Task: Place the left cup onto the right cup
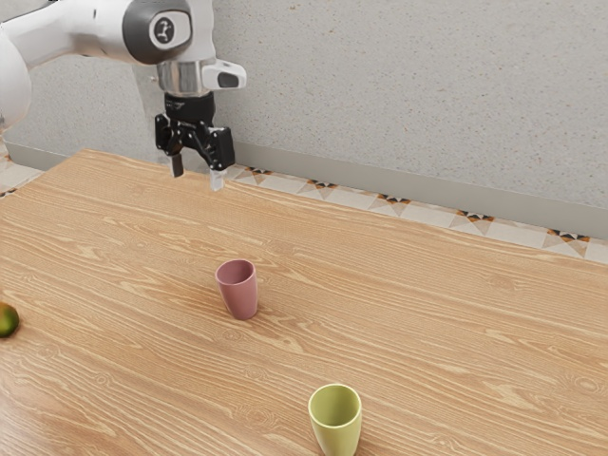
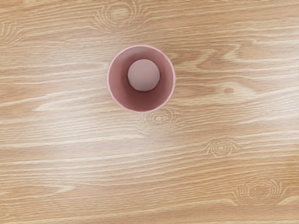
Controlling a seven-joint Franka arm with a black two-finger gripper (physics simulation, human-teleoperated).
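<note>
A pink cup (image 1: 237, 288) stands upright near the middle of the wooden table (image 1: 456, 313). A yellow-green cup (image 1: 334, 419) stands upright closer to the front edge, toward the exterior view's right of the pink one. My gripper (image 1: 197, 173) hangs high above the table, up and back from the pink cup, with its fingers open and nothing between them. In the wrist view I look straight down into the pink cup (image 2: 141, 78), which is empty.
A small green round object (image 1: 7, 320) lies at the exterior view's left edge of the table. A grey wall (image 1: 427, 85) with a patterned tile strip runs behind the table's far edge.
</note>
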